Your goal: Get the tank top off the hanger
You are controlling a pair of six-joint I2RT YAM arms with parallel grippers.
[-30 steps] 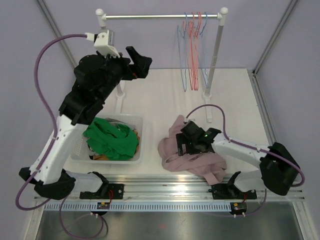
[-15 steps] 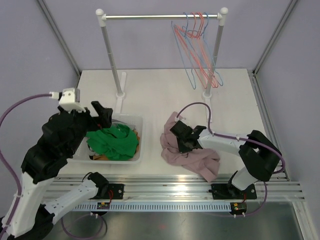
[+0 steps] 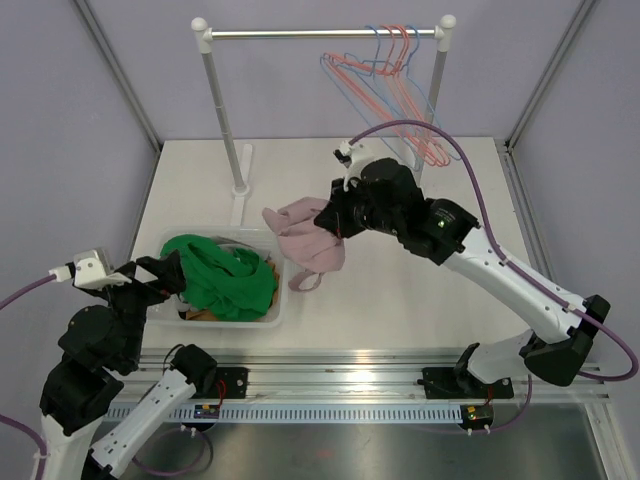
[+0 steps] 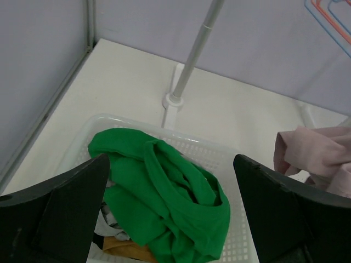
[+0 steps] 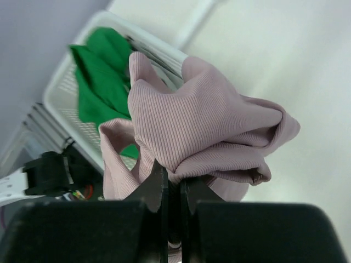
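The tank top [image 3: 310, 235] is a pink ribbed garment, bunched and hanging in the air just right of the basket. My right gripper [image 3: 335, 218] is shut on a fold of it; in the right wrist view the jaws [image 5: 174, 178] pinch the tank top [image 5: 203, 131] from below. Several bare wire hangers [image 3: 395, 70], blue and red, hang at the right end of the rail, tilted leftward. My left gripper [image 3: 160, 272] stands open at the basket's left side, and in its wrist view the left gripper [image 4: 170, 167] holds nothing; the tank top [image 4: 315, 156] shows at the right edge.
A white perforated basket [image 3: 279, 268] sits at the near left, holding a green garment [image 3: 220, 280] over orange and grey cloth. The rack's rail [image 3: 300, 33] spans the back on a left post [image 3: 225, 110] and a right post [image 3: 432, 90].
My right gripper shut on the tank top and lifted it off the table, up and left toward the basket. The left arm dropped from the rail to the near left. The hangers swung leftward.
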